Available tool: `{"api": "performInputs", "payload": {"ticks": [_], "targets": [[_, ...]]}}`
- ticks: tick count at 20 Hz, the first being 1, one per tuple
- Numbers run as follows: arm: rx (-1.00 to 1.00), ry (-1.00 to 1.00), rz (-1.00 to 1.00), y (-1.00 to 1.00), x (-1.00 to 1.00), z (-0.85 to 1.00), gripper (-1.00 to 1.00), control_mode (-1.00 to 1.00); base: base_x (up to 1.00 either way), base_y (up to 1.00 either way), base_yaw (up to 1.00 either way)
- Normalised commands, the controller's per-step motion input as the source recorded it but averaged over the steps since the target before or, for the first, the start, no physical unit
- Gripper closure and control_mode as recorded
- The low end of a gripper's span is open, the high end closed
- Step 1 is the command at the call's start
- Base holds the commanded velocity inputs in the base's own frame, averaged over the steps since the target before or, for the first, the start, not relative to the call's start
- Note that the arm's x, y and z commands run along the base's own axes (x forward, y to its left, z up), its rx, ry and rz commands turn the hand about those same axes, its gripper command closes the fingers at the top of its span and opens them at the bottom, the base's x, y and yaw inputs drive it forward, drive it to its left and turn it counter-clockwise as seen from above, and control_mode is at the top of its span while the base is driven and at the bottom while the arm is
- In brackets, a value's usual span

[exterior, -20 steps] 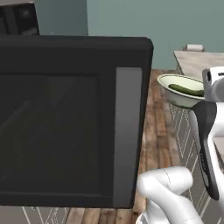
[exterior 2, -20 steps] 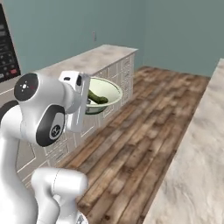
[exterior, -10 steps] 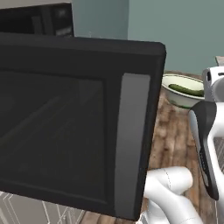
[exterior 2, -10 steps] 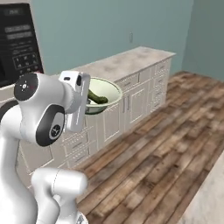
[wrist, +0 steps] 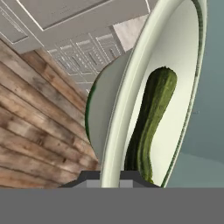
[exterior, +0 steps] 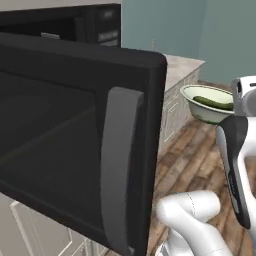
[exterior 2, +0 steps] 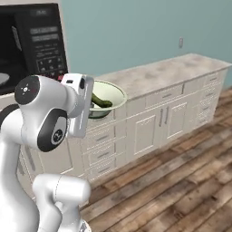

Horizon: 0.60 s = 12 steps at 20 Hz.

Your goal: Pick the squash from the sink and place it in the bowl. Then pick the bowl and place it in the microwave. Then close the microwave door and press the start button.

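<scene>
The two-finger end effector (wrist: 111, 174) is gripping the near rim of the wide, round pale greenish-white bowl (wrist: 127, 109), with one dark finger sitting on each side of the rim wall; the fingers are drawn close together, clamped on that rim. The bowl is hanging in the air off the white arm, clear of the pale speckled desk (exterior 2: 167, 72) behind it and above the brown wooden plank floor (exterior 2: 181, 181). The small elongated dark green squash (wrist: 148, 122) is lying inside the bowl, resting along its inner wall and reaching up away from the end effector, its near end just beside the inner finger. In the right base view the bowl (exterior 2: 108, 96) is sitting just right of the hand, with the squash (exterior 2: 101, 100) lying across its hollow. The large black box-shaped microwave (exterior 2: 31, 43) is standing left of the bowl, its button panel facing out. The black microwave door (exterior: 75, 140) with its long curved dark grey handle (exterior: 117, 170) is standing swung open, well left of the bowl (exterior: 207, 102).
</scene>
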Motion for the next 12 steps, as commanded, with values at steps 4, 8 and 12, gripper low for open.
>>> {"api": "performInputs", "payload": {"ticks": [4,8,12], "targets": [[0.00,0.00,0.00,0.00,0.00,0.00,1.00,1.00,0.27,0.04,0.50],[0.00,0.00,0.00,0.00,0.00,0.00,1.00,1.00,0.23,0.03,0.51],[0.00,0.00,0.00,0.00,0.00,0.00,1.00,1.00,0.22,0.03,0.51]]}}
